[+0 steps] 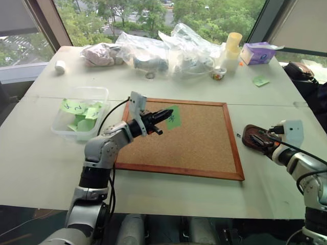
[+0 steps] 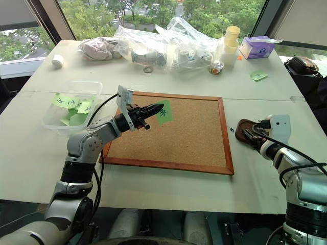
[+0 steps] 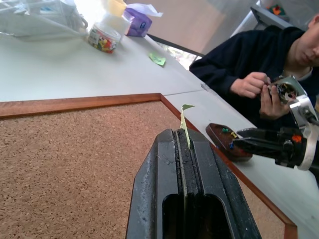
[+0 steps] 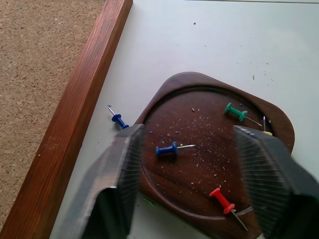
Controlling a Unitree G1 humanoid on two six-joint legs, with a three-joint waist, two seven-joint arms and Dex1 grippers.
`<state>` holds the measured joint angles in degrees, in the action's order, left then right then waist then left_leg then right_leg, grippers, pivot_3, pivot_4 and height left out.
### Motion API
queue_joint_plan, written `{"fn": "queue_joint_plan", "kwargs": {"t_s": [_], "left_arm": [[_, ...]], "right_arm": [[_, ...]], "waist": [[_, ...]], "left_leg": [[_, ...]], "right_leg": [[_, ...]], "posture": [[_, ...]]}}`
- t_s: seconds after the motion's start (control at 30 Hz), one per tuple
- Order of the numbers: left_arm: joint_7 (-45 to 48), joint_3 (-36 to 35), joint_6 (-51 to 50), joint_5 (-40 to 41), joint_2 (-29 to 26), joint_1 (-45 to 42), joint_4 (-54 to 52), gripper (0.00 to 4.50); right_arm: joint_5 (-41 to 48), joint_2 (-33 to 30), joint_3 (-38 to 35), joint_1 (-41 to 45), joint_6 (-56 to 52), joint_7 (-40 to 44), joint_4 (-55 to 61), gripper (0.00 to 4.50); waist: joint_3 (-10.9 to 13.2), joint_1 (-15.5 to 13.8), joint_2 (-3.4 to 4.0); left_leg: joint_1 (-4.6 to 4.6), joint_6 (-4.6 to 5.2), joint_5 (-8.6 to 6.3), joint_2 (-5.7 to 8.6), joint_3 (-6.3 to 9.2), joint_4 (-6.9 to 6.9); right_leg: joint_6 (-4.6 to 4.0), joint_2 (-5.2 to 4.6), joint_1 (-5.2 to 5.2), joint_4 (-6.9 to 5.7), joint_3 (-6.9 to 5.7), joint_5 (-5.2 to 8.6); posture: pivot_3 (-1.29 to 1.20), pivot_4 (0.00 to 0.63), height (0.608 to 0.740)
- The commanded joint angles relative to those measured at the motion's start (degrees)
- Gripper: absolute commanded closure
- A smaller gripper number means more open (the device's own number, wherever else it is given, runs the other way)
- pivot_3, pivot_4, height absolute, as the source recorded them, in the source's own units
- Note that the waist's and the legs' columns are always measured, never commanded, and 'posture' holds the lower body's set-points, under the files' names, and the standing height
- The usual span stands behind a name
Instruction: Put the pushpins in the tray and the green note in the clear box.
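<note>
Item: green note (image 1: 173, 118), light, limp paper, centre of frame above the corkboard (image 1: 204, 148), which we hold pinched by one edge in our left gripper (image 1: 164, 115); right gripper (image 4: 187, 149) spread over the tray (image 4: 259, 112).

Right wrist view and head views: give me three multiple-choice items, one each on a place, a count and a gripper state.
1. Where does the blue pushpin outside the tray lie?
A. On the corkboard
B. On the table between corkboard frame and tray
C. In the clear box

2. How many pushpins lie inside the tray?
A. One
B. Four
C. Six

3. What does the left gripper hold?
A. The green note
B. A pushpin
C. Nothing

Answers: 1 B, it rests on bare table beside the frame. 2 B, blue, green, red and yellow. 3 A, fingers shut on the note above the corkboard.
</note>
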<state>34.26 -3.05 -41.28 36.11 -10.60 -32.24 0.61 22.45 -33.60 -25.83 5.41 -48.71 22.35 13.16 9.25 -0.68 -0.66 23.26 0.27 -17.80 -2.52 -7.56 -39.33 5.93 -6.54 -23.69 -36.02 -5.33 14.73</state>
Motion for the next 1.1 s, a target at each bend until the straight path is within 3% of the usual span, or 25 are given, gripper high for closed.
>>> {"fn": "queue_joint_plan", "kwargs": {"t_s": [0.03, 0.27, 0.4, 0.53, 0.73, 0.87, 1.03, 1.1], "left_arm": [[-0.8, -2.3, -0.4, 2.2, 0.2, -1.4, -1.5, 4.50], [-3.3, -3.8, 1.5, 0.7, -1.5, -2.2, -3.1, 4.50], [-10.8, -7.5, 6.4, -2.4, -1.8, -3.7, -5.2, 4.50], [-20.3, -13.7, 9.5, -6.4, -5.1, -5.4, -6.2, 4.50], [-27.5, -25.1, 8.7, -5.1, -11.2, -2.7, -6.0, 4.50], [-26.7, -28.9, 8.2, -4.1, -14.3, 1.5, -4.1, 4.50], [-20.2, -27.7, 7.5, -3.4, -17.4, 6.8, -1.3, 4.50], [-18.3, -27.1, 7.6, -3.6, -17.9, 7.5, 1.1, 3.79]], "right_arm": [[1.2, -1.4, -1.7, 0.0, 1.0, 0.6, 3.8, 0.06], [7.9, -2.6, -0.1, 3.1, -1.0, 5.0, 11.1, 0.06], [13.9, -3.2, 4.2, 6.0, -3.2, 10.1, 15.4, 0.06], [16.9, -4.5, 10.5, 11.4, -4.3, 14.8, 14.5, 0.06], [15.0, -4.6, 17.1, 16.5, -1.3, 18.2, 10.0, 0.06], [13.7, -5.1, 19.8, 17.3, 0.8, 20.5, 8.1, 0.06], [12.4, -5.1, 21.2, 19.0, 2.1, 21.8, 5.3, 0.06], [11.8, -4.9, 21.6, 19.2, 2.4, 21.9, 4.8, 0.00]], "waist": [[0.0, 0.0, 0.00], [0.0, 0.2, 0.00], [0.0, 0.1, -0.01], [0.0, 0.0, -0.01], [0.0, 0.1, -0.03], [0.0, 0.0, -0.03], [0.0, 0.0, -0.06], [0.0, -0.1, -0.06]], "left_leg": [[-0.01, 0.00, 0.00, 0.00, 0.01, 0.00], [-0.02, 0.00, 0.00, -0.01, 0.01, 0.00], [-0.04, -0.02, 0.01, -0.09, 0.10, 0.00], [-0.05, -0.01, 0.01, -0.07, 0.14, -0.01], [-0.04, 0.01, 0.00, -0.09, 0.16, -0.01], [-0.03, 0.01, 0.00, -0.11, 0.13, -0.01], [0.02, 0.01, -0.01, -0.10, 0.07, -0.16], [0.01, 0.01, -0.01, -0.10, 0.07, -0.20]], "right_leg": [[0.00, 0.00, 0.00, 0.00, 0.00, 0.00], [0.00, 0.01, 0.00, -0.01, 0.00, 0.00], [-0.01, 0.08, 0.01, -0.01, 0.01, 0.00], [-0.01, 0.05, 0.05, 0.00, 0.01, -0.01], [-0.02, 0.05, 0.04, -0.01, 0.00, -0.01], [-0.01, 0.05, 0.03, -0.03, -0.01, -0.01], [-0.01, 0.03, 0.07, -0.05, -0.05, -0.01], [-0.01, 0.04, 0.07, -0.09, -0.06, -0.01]], "posture": [[0.00, 0.150, 0.740], [0.00, 0.150, 0.740], [0.00, 0.150, 0.740], [0.00, 0.150, 0.740], [0.00, 0.150, 0.740], [0.00, 0.150, 0.740], [0.00, 0.150, 0.740], [0.00, 0.150, 0.740]]}}
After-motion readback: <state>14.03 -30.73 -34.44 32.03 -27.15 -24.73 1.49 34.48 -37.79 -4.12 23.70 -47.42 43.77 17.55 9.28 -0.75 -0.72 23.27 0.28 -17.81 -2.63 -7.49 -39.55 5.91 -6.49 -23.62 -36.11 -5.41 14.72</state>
